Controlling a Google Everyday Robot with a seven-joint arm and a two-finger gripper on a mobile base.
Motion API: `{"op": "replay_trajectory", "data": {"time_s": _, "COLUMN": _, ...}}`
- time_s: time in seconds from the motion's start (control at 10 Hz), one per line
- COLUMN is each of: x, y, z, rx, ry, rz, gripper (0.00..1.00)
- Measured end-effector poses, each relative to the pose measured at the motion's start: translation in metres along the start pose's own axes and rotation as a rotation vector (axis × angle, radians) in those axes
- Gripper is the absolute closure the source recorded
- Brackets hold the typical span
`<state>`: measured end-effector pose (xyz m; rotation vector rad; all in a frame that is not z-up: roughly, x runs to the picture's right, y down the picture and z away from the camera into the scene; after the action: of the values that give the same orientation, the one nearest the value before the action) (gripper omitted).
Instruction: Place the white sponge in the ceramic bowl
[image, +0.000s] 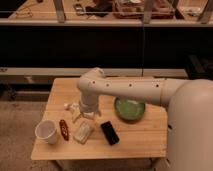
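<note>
Wooden counter (135, 142): the green ceramic bowl (129, 109) is placed toward its right edge. The gripper (85, 118) is held low, left of the bowl, with fingers spread open. The white bottle (85, 115) is seen between them, partly hidden.
</note>
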<state>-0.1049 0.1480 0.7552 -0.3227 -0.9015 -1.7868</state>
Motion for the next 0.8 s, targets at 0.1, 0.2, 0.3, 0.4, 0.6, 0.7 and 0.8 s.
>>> {"op": "replay_trajectory", "data": {"time_s": 0.1, "x": -0.003, "y": -0.003, "z": 0.005, "rx": 0.011, "ry": -0.025, "rz": -0.027, "gripper": 0.20}}
{"op": "replay_trajectory", "data": {"time_s": 0.2, "x": -0.004, "y": -0.005, "z": 0.007, "rx": 0.017, "ry": -0.034, "rz": -0.040, "gripper": 0.20}}
{"op": "replay_trajectory", "data": {"time_s": 0.3, "x": -0.005, "y": -0.005, "z": 0.007, "rx": 0.018, "ry": -0.037, "rz": -0.042, "gripper": 0.20}}
{"op": "replay_trajectory", "data": {"time_s": 0.4, "x": -0.005, "y": -0.005, "z": 0.007, "rx": 0.018, "ry": -0.037, "rz": -0.041, "gripper": 0.20}}
{"op": "replay_trajectory", "data": {"time_s": 0.6, "x": -0.005, "y": -0.005, "z": 0.010, "rx": 0.018, "ry": -0.042, "rz": -0.046, "gripper": 0.20}}
{"op": "replay_trajectory", "data": {"time_s": 0.7, "x": 0.001, "y": -0.004, "z": 0.013, "rx": 0.020, "ry": -0.024, "rz": -0.051, "gripper": 0.20}}
{"op": "replay_trajectory", "data": {"time_s": 0.8, "x": 0.006, "y": -0.004, "z": 0.016, "rx": 0.020, "ry": -0.010, "rz": -0.060, "gripper": 0.20}}
